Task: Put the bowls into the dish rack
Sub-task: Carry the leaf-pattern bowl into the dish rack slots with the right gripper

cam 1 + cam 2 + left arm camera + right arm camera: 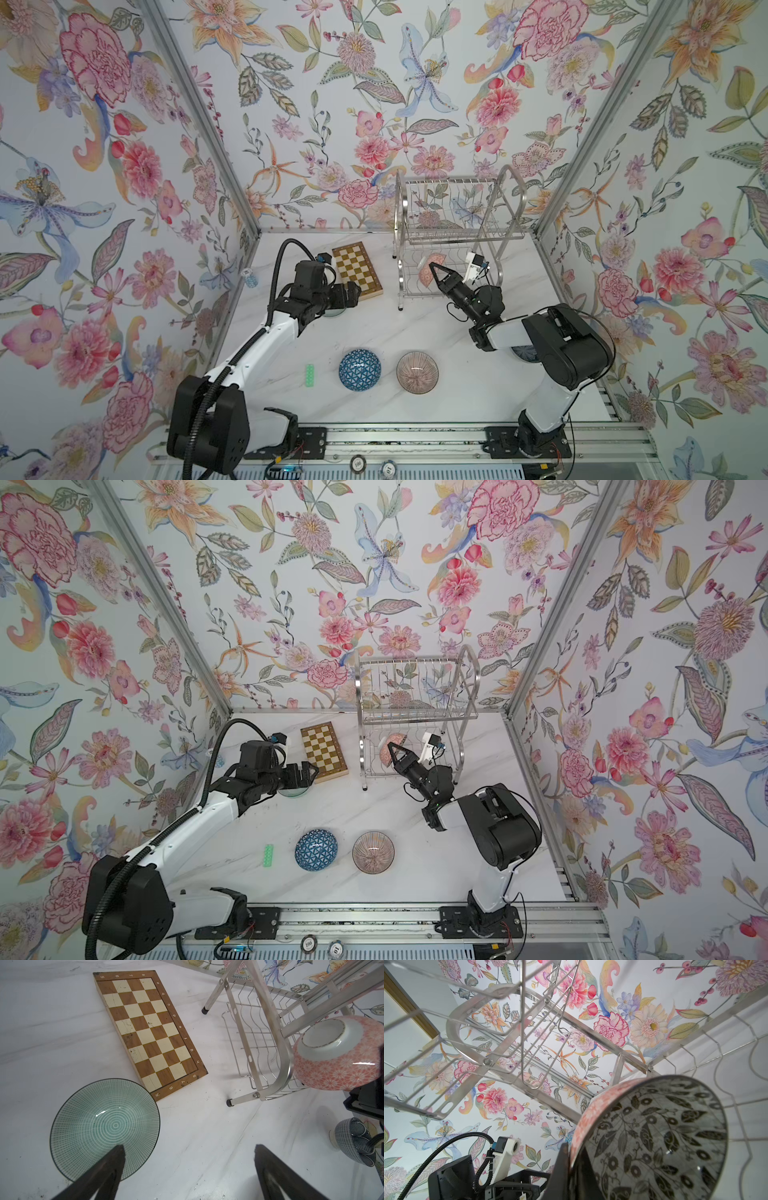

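The steel dish rack stands at the back right. My right gripper is shut on the rim of a bowl, floral inside and red-latticed outside. It holds the bowl tilted on edge over the lower shelf. My left gripper is open above the mint bowl. A blue triangle bowl and a pinkish bowl sit at the front.
A chessboard lies left of the rack, close to the mint bowl. A dark blue-and-white bowl lies mostly hidden under the right arm. A green block lies left of the blue bowl.
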Motion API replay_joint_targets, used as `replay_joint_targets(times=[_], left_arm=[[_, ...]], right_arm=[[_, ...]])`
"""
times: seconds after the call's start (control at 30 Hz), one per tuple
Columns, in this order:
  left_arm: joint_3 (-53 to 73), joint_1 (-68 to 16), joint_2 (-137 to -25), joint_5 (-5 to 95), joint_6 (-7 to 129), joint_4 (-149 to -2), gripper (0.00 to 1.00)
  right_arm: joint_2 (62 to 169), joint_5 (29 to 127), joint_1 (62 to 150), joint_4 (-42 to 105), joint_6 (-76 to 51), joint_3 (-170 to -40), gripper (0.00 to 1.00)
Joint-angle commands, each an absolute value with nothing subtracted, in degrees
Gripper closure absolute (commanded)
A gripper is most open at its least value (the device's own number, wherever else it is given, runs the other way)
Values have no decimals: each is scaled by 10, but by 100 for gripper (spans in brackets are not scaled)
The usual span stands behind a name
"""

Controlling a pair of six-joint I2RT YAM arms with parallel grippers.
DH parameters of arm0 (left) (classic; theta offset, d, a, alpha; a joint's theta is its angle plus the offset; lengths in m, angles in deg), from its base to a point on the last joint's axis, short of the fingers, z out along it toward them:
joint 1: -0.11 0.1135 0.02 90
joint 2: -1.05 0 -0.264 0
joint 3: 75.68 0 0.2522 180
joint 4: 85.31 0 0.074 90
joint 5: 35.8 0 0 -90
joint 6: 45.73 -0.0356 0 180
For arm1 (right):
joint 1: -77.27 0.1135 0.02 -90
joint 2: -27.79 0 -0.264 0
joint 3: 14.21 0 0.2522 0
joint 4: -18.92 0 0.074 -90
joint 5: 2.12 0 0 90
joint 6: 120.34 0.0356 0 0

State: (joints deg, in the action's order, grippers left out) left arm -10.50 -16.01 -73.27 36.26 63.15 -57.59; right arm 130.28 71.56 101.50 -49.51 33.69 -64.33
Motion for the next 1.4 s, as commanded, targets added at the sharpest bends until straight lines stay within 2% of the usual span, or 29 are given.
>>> replay_joint_targets(times=[0.0, 0.77, 1.37], left_arm=[[-114, -159, -723, 350, 619, -583, 1], [-114, -162, -728, 337, 613, -583, 1], [-116, -170, -739, 301, 602, -593, 1]], right_arm=[[1316, 701, 1002, -536, 369, -670, 100], [1405, 480, 944, -355, 419, -877, 100], [1473, 362, 927, -252, 350, -994, 100]])
